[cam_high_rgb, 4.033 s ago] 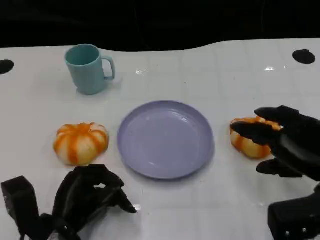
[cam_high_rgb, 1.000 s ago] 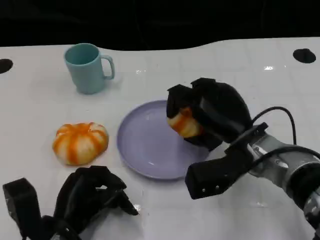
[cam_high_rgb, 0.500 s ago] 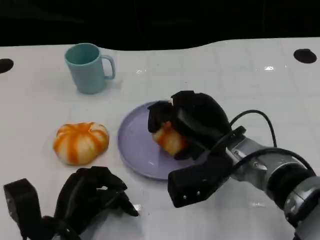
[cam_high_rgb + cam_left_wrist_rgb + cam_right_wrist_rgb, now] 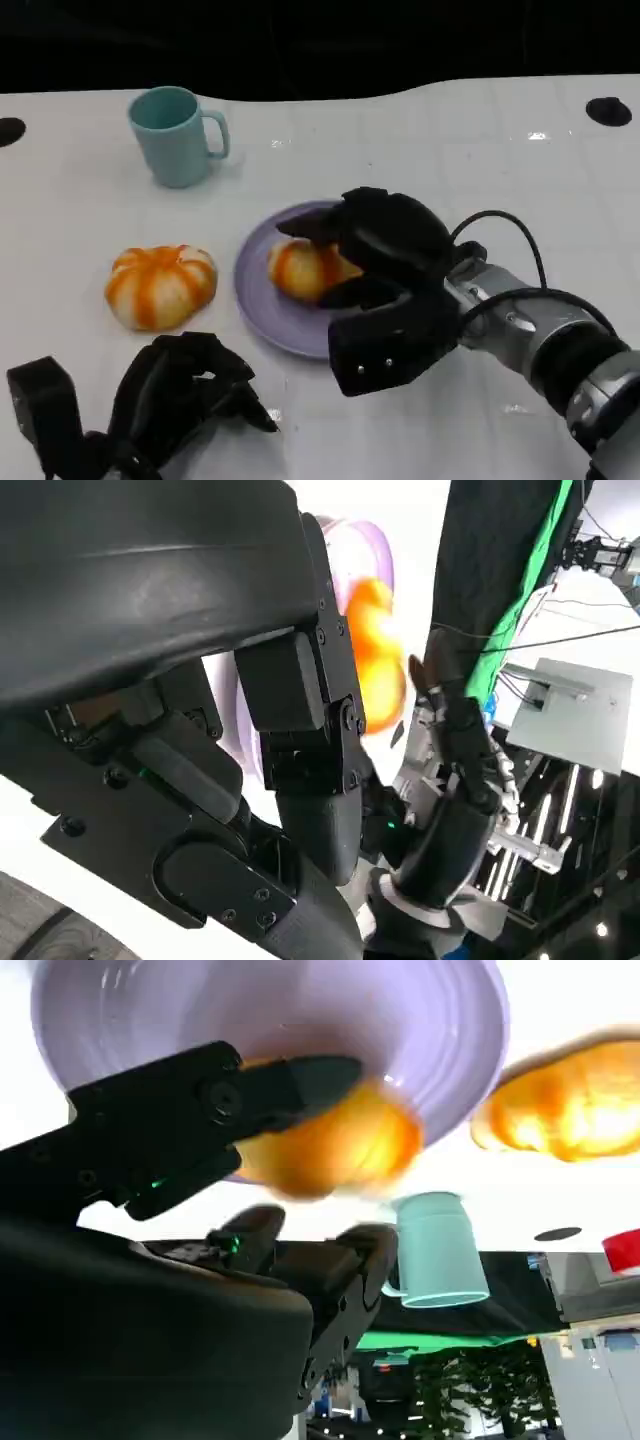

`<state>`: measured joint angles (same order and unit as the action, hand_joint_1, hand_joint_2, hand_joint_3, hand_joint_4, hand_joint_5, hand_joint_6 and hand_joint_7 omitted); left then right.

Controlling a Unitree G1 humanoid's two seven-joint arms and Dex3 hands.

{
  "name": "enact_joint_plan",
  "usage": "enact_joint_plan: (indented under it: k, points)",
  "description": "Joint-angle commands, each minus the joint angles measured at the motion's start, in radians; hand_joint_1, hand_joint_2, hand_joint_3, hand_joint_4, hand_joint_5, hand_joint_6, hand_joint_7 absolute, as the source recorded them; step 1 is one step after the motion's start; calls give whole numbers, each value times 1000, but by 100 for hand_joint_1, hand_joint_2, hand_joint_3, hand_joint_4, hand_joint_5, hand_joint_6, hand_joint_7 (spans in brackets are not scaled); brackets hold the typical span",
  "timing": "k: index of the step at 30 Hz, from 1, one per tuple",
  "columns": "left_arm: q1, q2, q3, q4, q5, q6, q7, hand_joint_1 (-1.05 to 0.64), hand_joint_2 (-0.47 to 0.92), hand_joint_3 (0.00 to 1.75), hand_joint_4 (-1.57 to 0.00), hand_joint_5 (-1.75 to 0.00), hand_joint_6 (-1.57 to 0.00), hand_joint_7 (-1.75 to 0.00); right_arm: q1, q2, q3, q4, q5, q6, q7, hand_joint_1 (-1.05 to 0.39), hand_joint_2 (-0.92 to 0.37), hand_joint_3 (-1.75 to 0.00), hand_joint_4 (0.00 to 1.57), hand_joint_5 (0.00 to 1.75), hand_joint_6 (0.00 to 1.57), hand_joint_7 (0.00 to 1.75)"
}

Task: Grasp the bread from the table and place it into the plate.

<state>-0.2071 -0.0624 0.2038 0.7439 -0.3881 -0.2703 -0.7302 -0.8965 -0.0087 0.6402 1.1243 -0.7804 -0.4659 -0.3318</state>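
Head view: right hand (image 4: 385, 255) seems spread around the bread (image 4: 303, 270) on the plate (image 4: 262, 300); soft, light bun, best cupped by its sides

Black hand (image 4: 385, 250), silver cabled forearm (image 4: 545, 340)

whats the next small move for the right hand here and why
Probably lift the right hand up and back, away from the plate. The bread looks to be resting in the plate, and the fingers appear spread around it rather than gripping it. A second bread lies on the table.
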Motion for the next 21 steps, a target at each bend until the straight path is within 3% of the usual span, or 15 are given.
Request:
enact_joint_plan:
  k: [1,10,21]
  points:
    - [8,13,4,-4,1,-4,8,-105,68,0,-157,-62,-157,-35,23,-30,-28,-70,46,13,95,-80,-92,-35,6,24,21,0]
    - [7,11,5,-3,0,-10,5,-105,69,0,-157,-61,-157,-35,95,-89,-82,-224,107,1,196,-83,-92,-37,7,27,21,1]
    - [9,6,6,-14,-3,3,16,-105,68,0,-157,-62,-157,-35,294,-221,-198,-448,195,-177,161,-72,-92,-31,36,46,47,12]
